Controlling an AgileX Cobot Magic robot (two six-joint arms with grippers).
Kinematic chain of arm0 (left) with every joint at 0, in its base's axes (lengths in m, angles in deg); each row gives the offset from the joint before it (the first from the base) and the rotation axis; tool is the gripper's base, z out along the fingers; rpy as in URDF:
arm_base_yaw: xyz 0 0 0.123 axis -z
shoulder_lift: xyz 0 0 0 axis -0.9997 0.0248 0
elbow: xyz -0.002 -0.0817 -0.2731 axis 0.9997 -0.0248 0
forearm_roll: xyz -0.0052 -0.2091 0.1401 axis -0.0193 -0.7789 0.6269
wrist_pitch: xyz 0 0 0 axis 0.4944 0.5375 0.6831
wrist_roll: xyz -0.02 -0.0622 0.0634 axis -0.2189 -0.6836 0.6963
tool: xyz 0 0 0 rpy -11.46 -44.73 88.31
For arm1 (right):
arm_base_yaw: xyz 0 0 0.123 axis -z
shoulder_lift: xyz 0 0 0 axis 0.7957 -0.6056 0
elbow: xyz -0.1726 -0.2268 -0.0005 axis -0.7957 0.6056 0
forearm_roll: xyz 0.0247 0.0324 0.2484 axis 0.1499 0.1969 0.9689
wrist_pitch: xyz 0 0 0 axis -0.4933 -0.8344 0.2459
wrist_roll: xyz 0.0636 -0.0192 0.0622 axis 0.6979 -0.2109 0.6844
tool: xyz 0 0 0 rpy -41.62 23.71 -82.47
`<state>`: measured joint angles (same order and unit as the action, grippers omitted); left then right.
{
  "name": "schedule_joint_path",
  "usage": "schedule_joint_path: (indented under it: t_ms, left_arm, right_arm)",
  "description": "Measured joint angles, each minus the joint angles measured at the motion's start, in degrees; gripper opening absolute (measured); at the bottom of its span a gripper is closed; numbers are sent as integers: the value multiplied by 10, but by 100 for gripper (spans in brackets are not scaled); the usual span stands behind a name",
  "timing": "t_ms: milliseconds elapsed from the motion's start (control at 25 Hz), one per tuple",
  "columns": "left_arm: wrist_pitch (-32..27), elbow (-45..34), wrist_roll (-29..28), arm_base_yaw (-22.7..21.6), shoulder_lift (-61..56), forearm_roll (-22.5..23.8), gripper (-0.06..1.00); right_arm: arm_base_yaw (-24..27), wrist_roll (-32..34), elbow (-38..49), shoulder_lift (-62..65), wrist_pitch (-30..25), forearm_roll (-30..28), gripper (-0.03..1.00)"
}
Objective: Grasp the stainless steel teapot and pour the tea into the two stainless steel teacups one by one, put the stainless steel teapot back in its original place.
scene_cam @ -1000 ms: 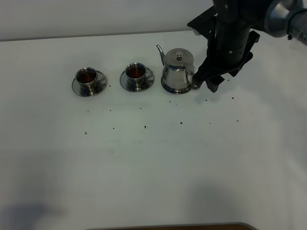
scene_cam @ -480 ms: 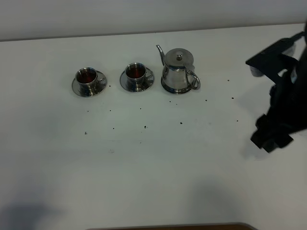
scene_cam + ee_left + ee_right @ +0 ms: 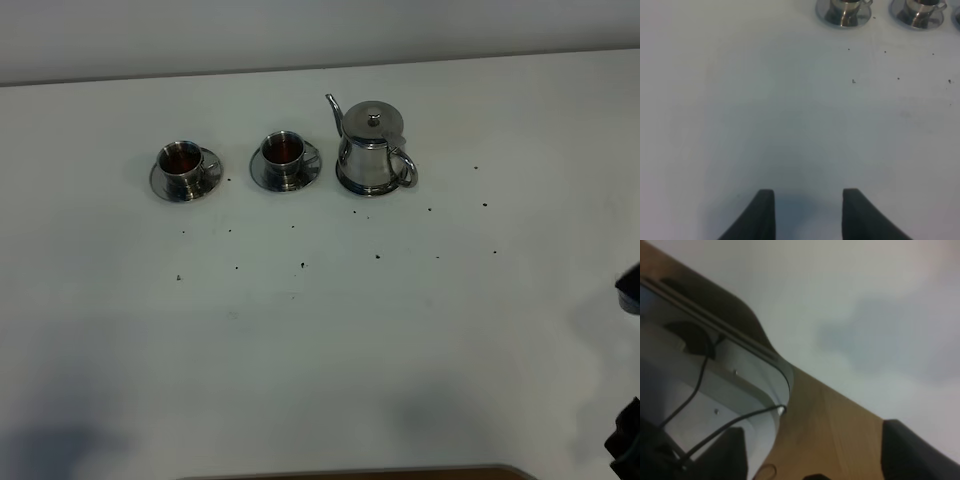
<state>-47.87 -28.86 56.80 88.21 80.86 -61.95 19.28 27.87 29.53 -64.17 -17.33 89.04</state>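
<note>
The big white worktop (image 3: 320,330) has small dark specks on it. The stainless steel teapot (image 3: 372,150) stands at the far side on its round steel dish (image 3: 345,183), spout pointing left. Just left of it sit the two stainless steel teacups (image 3: 285,152) (image 3: 181,161), each on a saucer, with dark tea inside. The left gripper (image 3: 807,212) has its jaws apart and holds nothing. The right gripper (image 3: 815,460) shows only dark tips, and its jaws stand part open.
</note>
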Motion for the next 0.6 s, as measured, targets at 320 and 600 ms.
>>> schedule_joint_path:
  t_ms: [320, 600]
  left_arm:
    - [-1, 0, 0, 0, 0, 0, 38]
    - [-1, 0, 0, 0, 0, 0, 38]
  right_arm:
    - [0, 34, 14, 100, -45, -29, 50]
    - [0, 52, 14, 168, -52, -55, 44]
